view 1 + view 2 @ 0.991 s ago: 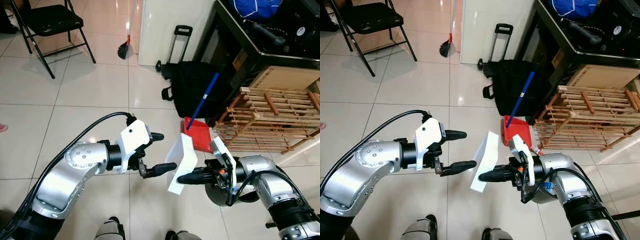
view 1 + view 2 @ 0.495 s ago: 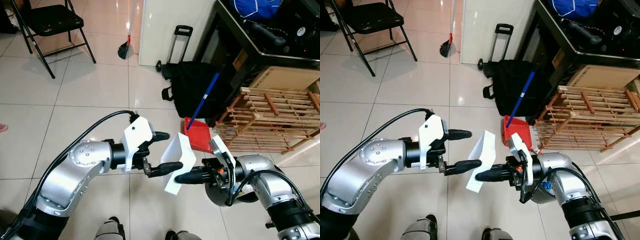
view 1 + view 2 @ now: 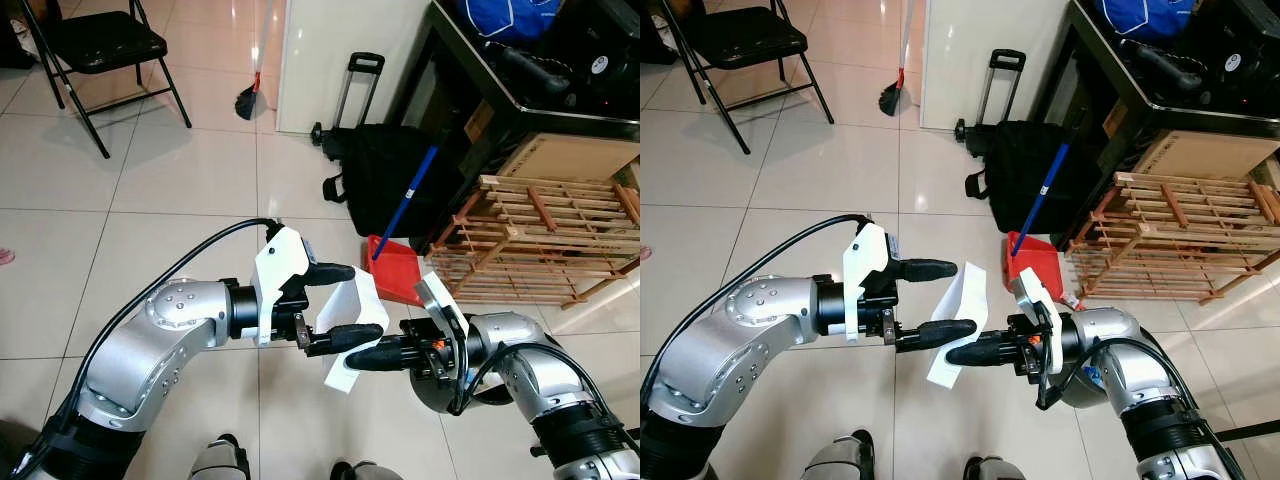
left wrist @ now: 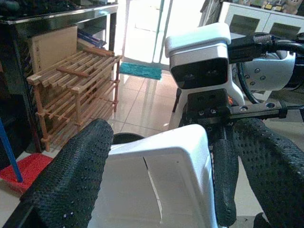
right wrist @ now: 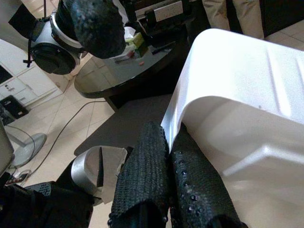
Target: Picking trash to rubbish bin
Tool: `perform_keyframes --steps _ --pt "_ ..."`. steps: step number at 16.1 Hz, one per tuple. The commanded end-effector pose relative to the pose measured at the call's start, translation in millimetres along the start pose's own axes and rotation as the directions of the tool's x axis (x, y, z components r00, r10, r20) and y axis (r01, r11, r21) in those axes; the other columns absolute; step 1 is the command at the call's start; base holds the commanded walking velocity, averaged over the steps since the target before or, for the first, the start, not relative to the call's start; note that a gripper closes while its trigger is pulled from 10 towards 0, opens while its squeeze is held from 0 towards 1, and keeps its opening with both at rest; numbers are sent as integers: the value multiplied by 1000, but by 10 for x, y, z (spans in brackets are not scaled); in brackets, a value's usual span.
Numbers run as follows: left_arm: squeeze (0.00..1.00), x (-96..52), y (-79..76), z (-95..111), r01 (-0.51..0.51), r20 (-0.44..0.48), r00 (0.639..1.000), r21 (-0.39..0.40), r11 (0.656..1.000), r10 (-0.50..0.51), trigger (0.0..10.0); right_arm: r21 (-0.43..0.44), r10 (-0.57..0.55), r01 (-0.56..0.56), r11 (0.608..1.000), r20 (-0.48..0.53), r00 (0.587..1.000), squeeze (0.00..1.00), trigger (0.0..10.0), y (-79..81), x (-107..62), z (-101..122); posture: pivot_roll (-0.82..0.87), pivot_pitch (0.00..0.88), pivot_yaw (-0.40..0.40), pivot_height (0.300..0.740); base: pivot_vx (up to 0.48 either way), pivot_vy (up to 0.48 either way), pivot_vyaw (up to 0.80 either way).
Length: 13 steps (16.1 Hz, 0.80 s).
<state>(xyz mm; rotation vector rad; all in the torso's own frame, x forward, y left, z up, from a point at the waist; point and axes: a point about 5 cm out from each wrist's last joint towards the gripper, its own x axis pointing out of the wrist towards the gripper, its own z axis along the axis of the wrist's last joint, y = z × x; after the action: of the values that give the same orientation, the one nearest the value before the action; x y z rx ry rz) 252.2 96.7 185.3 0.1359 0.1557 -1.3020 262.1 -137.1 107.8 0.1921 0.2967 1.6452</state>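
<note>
While hovering above the tile floor (image 3: 180, 170) | right gripper (image 3: 958, 352) pinching white tray (image 3: 958, 320) edge | left gripper (image 3: 345, 305) fingers spread around tray | red dustpan (image 3: 398, 275) behind

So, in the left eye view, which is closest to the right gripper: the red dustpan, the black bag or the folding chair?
From the right gripper:
1. Red dustpan, on the floor just ahead of it.
2. Black bag, farther ahead, beside the shelf.
3. Folding chair, far off at the robot's front left.
</note>
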Motion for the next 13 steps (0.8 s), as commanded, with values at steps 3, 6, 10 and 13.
perform_keyframes --steps 3,6,10,13 --pt "0 6 -25 61 11 3 1000 -5 1000 -11 10000 -13 -9 8 1000 -14 1000 447 10000 -3 -28 38 -39 149 -152 740 0 0 0" --pt "0 15 -29 62 16 76 997 -88 996 -9 10000 -15 -9 8 1000 -22 1000 451 10000 -17 -46 50 -42 151 -155 740 0 0 0" --pt "0 50 -47 147 50 181 983 -164 985 -19 10000 -20 -8 7 1000 -20 1000 451 10000 -26 -40 71 -43 154 -158 740 0 0 0" --pt "0 54 -70 146 57 188 982 -181 982 -22 10000 -21 -8 8 1000 -19 1000 451 10000 -33 -32 77 -41 156 -157 740 0 0 0"
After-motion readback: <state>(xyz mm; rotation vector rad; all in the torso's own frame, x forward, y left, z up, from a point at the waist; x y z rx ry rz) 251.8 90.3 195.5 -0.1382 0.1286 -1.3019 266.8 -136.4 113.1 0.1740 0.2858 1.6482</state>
